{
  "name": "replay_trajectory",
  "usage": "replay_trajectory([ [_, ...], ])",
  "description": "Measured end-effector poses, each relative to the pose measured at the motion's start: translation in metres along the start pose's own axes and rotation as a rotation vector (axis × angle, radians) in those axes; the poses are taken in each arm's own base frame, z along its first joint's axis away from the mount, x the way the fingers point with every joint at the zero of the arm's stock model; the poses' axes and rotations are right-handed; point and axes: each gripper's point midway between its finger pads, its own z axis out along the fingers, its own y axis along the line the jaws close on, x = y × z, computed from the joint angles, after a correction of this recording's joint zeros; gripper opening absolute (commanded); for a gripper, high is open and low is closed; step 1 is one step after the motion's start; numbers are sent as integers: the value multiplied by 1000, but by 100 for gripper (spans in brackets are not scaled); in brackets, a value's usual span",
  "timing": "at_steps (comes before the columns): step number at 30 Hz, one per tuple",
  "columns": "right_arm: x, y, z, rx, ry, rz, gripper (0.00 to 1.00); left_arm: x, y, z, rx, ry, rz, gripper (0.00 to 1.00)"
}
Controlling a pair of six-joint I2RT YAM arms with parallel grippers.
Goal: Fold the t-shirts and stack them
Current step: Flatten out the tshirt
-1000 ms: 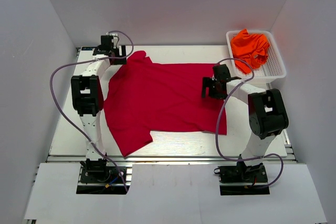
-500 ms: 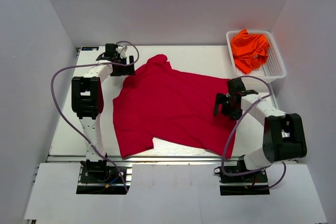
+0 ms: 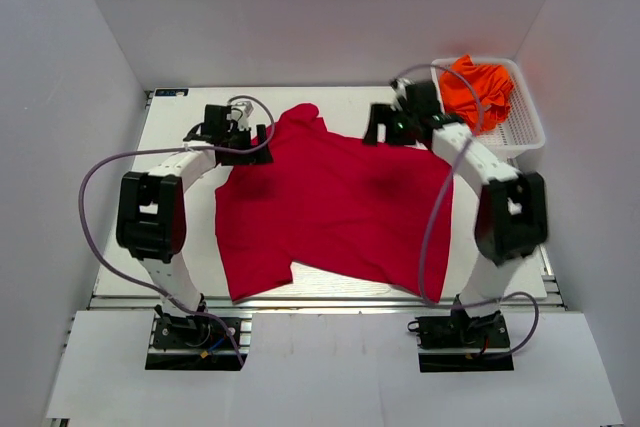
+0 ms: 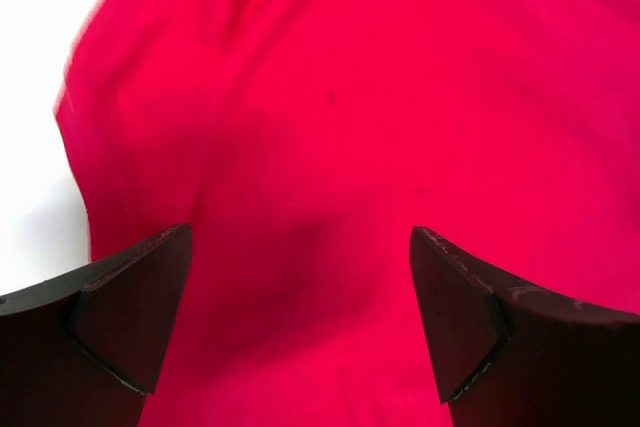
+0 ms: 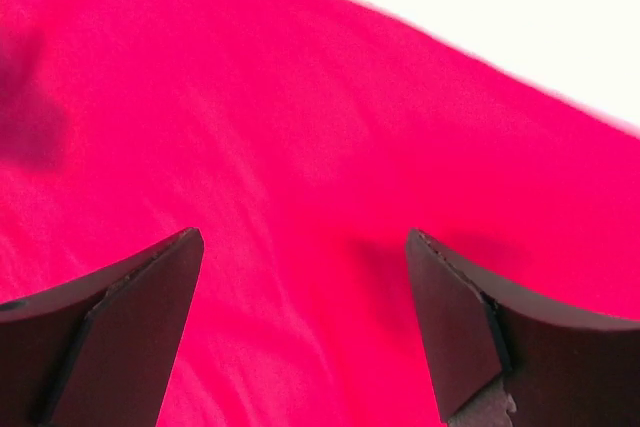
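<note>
A crimson red t-shirt (image 3: 325,202) lies spread flat on the white table, slightly skewed, one sleeve at the back (image 3: 300,119) and one at the front left (image 3: 258,272). It fills the left wrist view (image 4: 380,97) and the right wrist view (image 5: 250,127). My left gripper (image 3: 262,137) is open, above the shirt's back left edge. My right gripper (image 3: 375,129) is open, above the shirt's back right edge. Neither holds cloth. Orange t-shirts (image 3: 478,87) lie bunched in the basket at the back right.
A white plastic mesh basket (image 3: 525,122) stands at the back right corner. White walls close the table on three sides. Purple cables loop from both arms, one across the shirt's right edge (image 3: 432,217).
The shirt has shifted and skewed. My right arm has swung from the shirt's right edge up to its back right edge. My left gripper has moved slightly right and nearer, over the shirt.
</note>
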Motion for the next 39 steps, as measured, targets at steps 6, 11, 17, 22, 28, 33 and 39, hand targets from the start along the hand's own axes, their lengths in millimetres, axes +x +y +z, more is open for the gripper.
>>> replay_trajectory([
  [6,-75,54,103,-111,-63,-112,61,44,0,-9,10,24,-68,100],
  [11,-100,74,176,-124,-158,-181,59,78,2,-5,16,83,-117,100],
  [17,-82,80,232,-98,-210,-233,54,79,1,-5,20,70,-123,100],
  [22,-62,75,259,-31,-214,-241,49,86,0,-11,21,62,-122,100],
  [28,-67,72,261,25,-248,-222,49,96,0,-16,14,78,-142,100],
  [33,-65,69,262,25,-238,-214,47,105,-5,-21,20,87,-207,100],
  [39,-59,70,260,11,-215,-233,43,135,-20,-43,64,142,-308,100],
])
